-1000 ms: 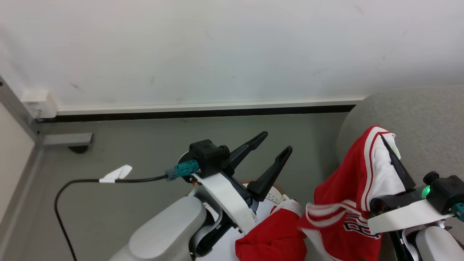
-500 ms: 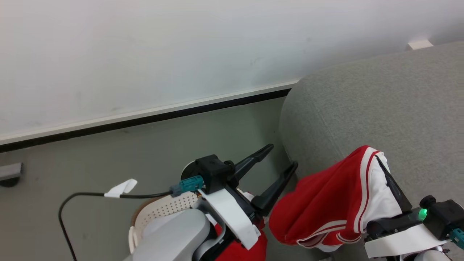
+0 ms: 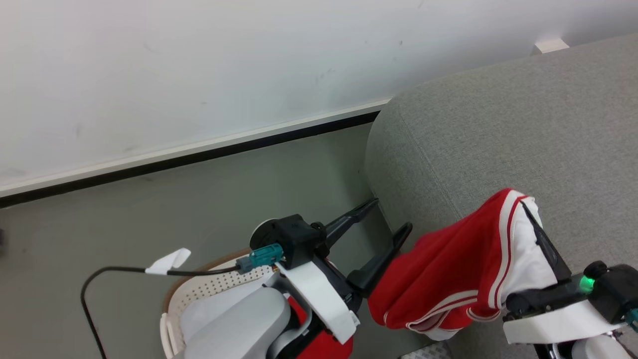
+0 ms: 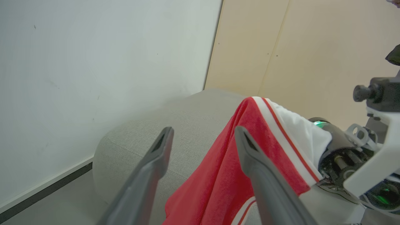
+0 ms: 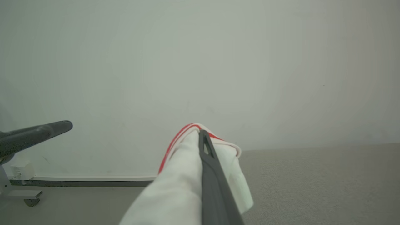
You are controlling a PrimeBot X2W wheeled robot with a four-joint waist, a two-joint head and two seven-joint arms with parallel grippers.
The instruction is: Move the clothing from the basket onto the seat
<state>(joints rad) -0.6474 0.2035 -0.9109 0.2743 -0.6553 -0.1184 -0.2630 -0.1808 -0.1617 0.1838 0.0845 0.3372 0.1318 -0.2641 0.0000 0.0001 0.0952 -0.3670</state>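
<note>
I see a white wall (image 3: 199, 60) from 9 to 1 o'clock with a black baseboard (image 3: 199, 157) beneath. Grey floor (image 3: 149, 214) lies at 8 o'clock.

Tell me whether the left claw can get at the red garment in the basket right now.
Probably, but not straight away. The left claw is open and empty, yet it points away toward the seat, and the red garment in the basket lies under its own wrist.
</note>
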